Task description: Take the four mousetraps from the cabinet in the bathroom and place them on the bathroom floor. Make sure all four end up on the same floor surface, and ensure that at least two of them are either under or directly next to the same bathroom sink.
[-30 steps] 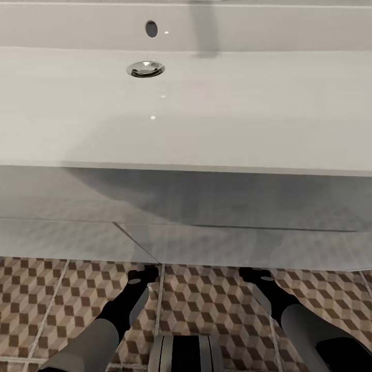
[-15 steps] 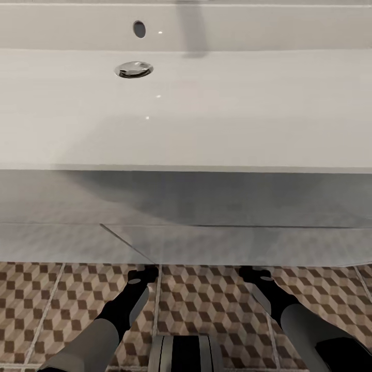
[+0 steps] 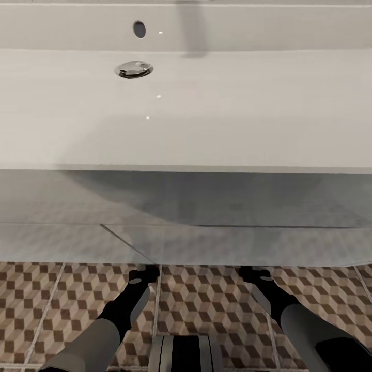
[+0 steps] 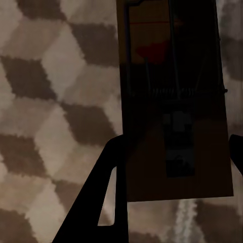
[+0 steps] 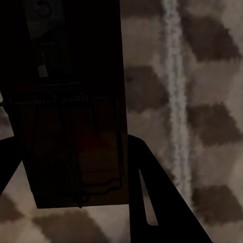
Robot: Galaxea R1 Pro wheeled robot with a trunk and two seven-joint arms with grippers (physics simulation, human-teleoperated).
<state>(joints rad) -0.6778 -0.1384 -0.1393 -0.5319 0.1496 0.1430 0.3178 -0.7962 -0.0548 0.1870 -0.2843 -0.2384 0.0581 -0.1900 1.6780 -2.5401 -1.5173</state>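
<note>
Overhead, a white sink is seen above the tiled floor. A mousetrap is clamped between the fingers of the left pincer; another mousetrap is clamped in the right pincer, both just above the tiles.

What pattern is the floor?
Brown, beige and white cubes with pale grout lines on the floor; clearest in the head view.
</note>
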